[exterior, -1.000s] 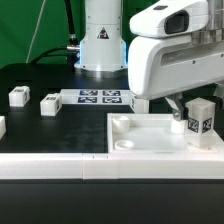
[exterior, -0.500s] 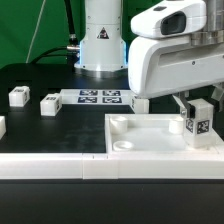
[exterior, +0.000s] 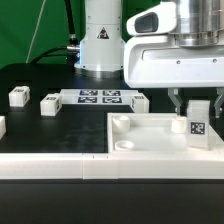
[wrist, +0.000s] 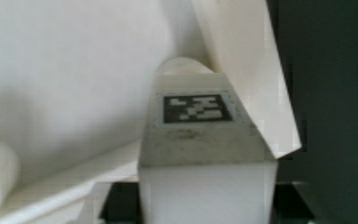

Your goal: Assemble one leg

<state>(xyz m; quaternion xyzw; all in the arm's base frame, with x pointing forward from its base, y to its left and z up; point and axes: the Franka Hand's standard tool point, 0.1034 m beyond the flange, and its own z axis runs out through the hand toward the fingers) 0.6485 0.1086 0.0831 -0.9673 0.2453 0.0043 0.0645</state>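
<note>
Clamping the upright leg [exterior: 197, 122], claw [exterior: 197, 104] closed on it, at 1 corner of the white panel [exterior: 140, 141]

My gripper [exterior: 197, 101] held the leg [exterior: 198, 122] upright between its fingers, at the end of the panel [exterior: 140, 140] on the exterior view's right. The panel lay at the front of the table [exterior: 60, 128]. Behind it lay the marker board [exterior: 100, 97], with my base [exterior: 100, 45] behind that. Towards the exterior view's left of the marker board sat the inner loose leg [exterior: 50, 103], then the outer loose leg [exterior: 18, 96].
</note>
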